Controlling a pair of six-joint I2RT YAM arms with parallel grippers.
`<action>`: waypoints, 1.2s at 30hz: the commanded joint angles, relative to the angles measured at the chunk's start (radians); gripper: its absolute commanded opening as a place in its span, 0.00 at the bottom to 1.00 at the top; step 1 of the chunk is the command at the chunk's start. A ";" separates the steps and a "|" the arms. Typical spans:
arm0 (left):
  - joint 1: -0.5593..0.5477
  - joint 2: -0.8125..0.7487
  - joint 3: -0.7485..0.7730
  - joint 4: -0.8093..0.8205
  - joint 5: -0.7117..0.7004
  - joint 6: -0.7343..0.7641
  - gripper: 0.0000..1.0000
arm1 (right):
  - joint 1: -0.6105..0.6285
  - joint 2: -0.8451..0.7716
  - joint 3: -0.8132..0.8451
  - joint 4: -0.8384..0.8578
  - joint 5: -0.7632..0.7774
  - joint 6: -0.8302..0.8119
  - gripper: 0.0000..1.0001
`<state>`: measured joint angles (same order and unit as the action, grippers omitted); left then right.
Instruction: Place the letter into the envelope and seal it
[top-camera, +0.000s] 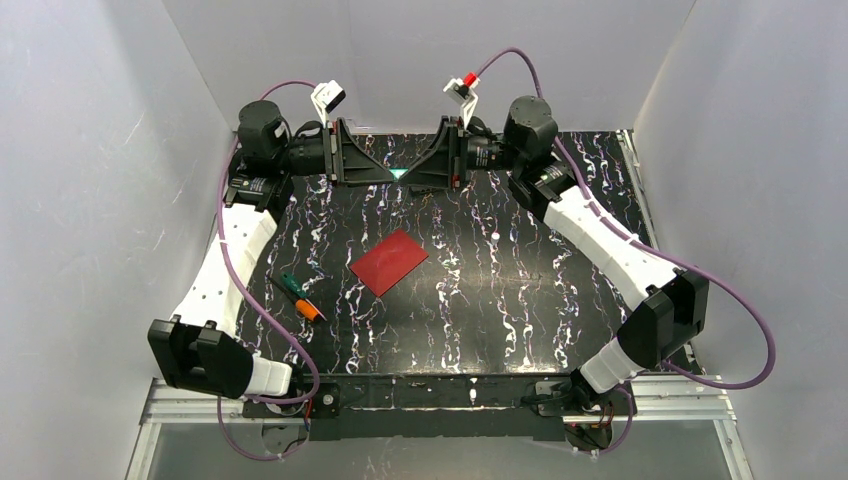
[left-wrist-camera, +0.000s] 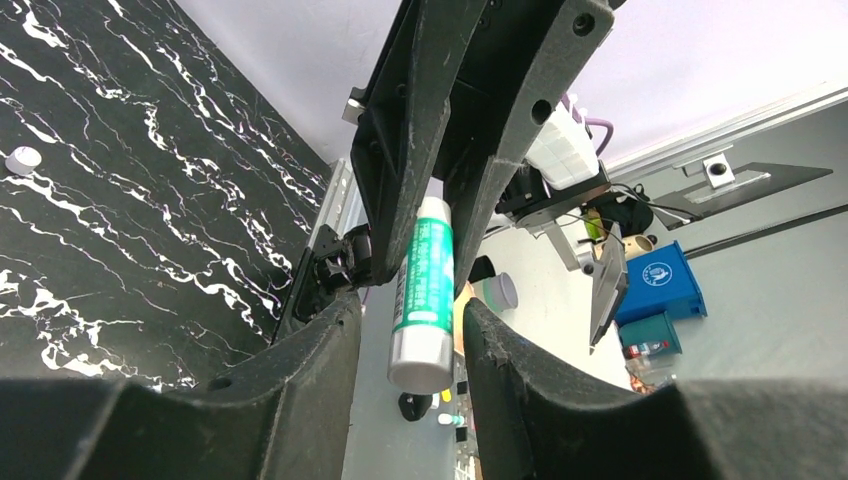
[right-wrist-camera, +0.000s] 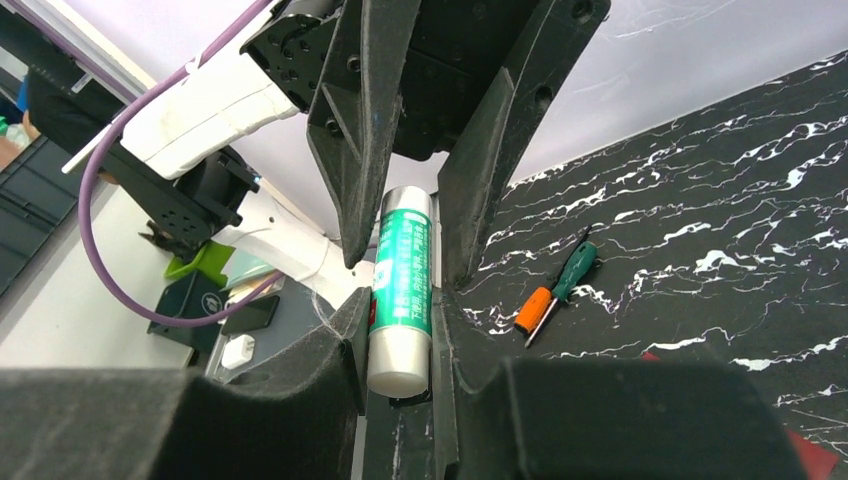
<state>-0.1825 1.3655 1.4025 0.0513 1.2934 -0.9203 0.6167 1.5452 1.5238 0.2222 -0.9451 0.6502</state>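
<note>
Mid-table, top view: dark red envelope (top-camera: 389, 261) lies flat, long axis slanting from near-left to far-right. Green screwdriver and orange screwdriver (top-camera: 300, 296) lie just left of the envelope. Beyond the envelope, left gripper (top-camera: 388, 172) and right gripper (top-camera: 415, 172) meet tip to tip above the far edge of the table (top-camera: 520, 290).

Left wrist view: green-and-white glue stick (left-wrist-camera: 425, 295) sits between the left fingers, which stand apart with a gap either side.

Right wrist view: right fingers are pressed onto the glue stick, clamping it. Letter not seen.
</note>
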 joint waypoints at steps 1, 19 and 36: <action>0.002 -0.011 0.036 0.005 0.009 -0.011 0.41 | 0.009 0.000 0.027 -0.006 -0.009 -0.029 0.01; -0.003 -0.016 0.044 0.007 0.048 -0.025 0.36 | 0.009 0.008 0.023 0.026 0.054 -0.016 0.01; -0.005 -0.019 0.044 0.007 0.037 -0.005 0.04 | 0.015 0.008 0.011 0.076 0.001 0.043 0.01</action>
<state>-0.1825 1.3674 1.4124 0.0486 1.3025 -0.9428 0.6243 1.5558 1.5238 0.2401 -0.9260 0.6674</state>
